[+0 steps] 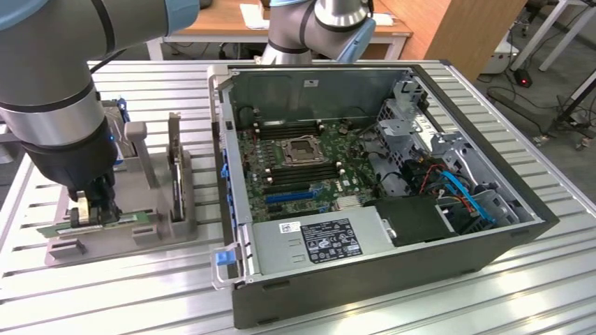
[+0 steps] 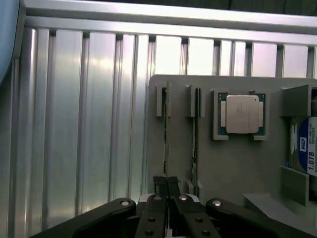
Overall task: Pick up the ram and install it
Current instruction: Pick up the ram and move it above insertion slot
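Looked down on a ribbed aluminium table, grooves running in long parallel slats, bright with glare in the wrist view. Carried two loads. Took a grey holder block flat on the slats, over toward the exterior view's left. Took an open computer case just beside it, toward the exterior view's right, laid on its side with the open face up. Showed bare slats around both and along the near edge.
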`<state>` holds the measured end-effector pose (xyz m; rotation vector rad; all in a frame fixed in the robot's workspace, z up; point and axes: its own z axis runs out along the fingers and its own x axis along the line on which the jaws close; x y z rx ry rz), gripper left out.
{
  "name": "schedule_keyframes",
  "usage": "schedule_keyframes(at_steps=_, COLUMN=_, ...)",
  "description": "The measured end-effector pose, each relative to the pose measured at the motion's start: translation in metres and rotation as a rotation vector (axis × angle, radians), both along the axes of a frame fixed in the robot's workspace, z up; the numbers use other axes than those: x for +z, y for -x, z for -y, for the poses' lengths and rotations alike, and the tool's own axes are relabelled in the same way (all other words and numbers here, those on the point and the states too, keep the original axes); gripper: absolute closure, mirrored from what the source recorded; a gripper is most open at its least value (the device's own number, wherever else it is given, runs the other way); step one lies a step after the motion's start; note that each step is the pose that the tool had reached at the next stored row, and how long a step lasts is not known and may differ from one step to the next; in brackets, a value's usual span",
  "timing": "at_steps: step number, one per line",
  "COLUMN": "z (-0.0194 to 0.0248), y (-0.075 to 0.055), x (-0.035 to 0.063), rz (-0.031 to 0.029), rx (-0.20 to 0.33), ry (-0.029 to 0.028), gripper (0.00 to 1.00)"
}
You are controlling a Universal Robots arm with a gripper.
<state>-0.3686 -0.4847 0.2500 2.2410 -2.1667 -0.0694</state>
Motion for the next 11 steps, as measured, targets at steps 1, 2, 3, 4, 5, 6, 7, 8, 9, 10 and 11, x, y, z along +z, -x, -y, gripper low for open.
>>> schedule_keyframes(at_steps=1, z=0.0000, y=0.000, x=0.0019, rz=0.0001, rx=0.000, ry=-0.0002, gripper=0.89)
schedule_keyframes(at_steps=2, z=0.0000, y=0.000, x=0.0038, rz=0.0002, rx=0.000, ry=-0.0003, gripper=0.89)
schedule_keyframes(at_steps=3, z=0.0000, y=0.000, x=0.0057, rz=0.0003, rx=0.000, ry=-0.0003, gripper=0.89)
schedule_keyframes(at_steps=4, z=0.0000, y=0.000, x=0.0078, rz=0.0003, rx=0.000, ry=-0.0004, gripper=0.89)
schedule_keyframes(at_steps=5, z=0.0000, y=0.000, x=0.0102, rz=0.0003, rx=0.000, ry=-0.0004, gripper=0.89)
schedule_keyframes(at_steps=6, z=0.0000, y=0.000, x=0.0123, rz=0.0003, rx=0.000, ry=-0.0004, gripper=0.89)
schedule_keyframes(at_steps=7, z=0.0000, y=0.000, x=0.0144, rz=0.0003, rx=0.000, ry=-0.0004, gripper=0.89)
schedule_keyframes(at_steps=8, z=-0.0001, y=0.000, x=0.0165, rz=0.0003, rx=0.000, ry=-0.0004, gripper=0.89)
schedule_keyframes(at_steps=9, z=0.0000, y=0.000, x=0.0187, rz=0.0002, rx=0.000, ry=-0.0004, gripper=0.89)
schedule_keyframes(at_steps=10, z=0.0000, y=0.000, x=0.0208, rz=0.0003, rx=0.000, ry=-0.0003, gripper=0.89)
schedule_keyframes(at_steps=11, z=0.0000, y=0.000, x=0.0231, rz=0.0003, rx=0.000, ry=-0.0004, gripper=0.89)
